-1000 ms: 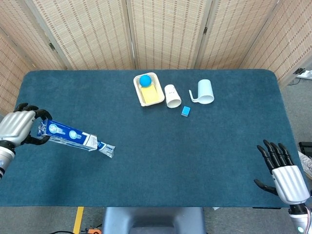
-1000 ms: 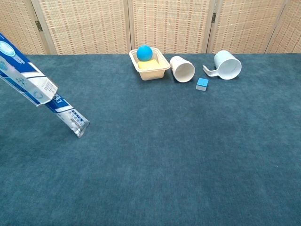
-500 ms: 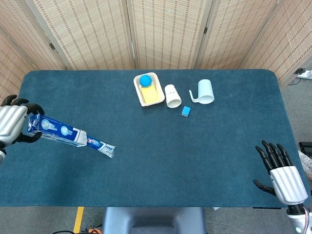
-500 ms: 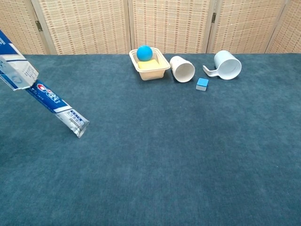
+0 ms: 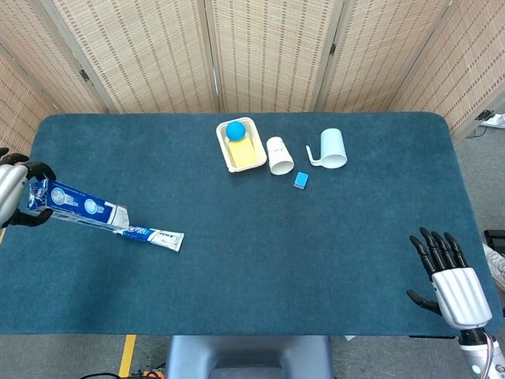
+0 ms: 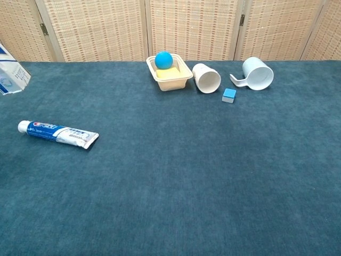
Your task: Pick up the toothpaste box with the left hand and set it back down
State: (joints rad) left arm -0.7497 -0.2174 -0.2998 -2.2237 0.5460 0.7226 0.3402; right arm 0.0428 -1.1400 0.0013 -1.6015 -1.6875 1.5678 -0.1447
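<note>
My left hand [image 5: 9,197] grips one end of the blue and white toothpaste box [image 5: 75,206] at the table's far left edge. The box is lifted off the cloth; only its open end [image 6: 10,77] shows in the chest view. A toothpaste tube [image 6: 57,134] lies flat on the blue cloth, out of the box; in the head view the tube [image 5: 154,235] pokes out past the box's end. My right hand [image 5: 450,272] hovers at the near right corner, fingers spread and holding nothing.
At the back middle stand a cream tray [image 5: 251,155] with a blue ball [image 5: 235,130], a white paper cup on its side [image 5: 278,155], a small blue cube [image 5: 301,180] and a tipped white mug [image 5: 332,148]. Woven screens close off the back.
My left hand has drawn the box further left and up. The tube has slid fully out of the box and now lies flat on the cloth. My right hand barely shifted.
</note>
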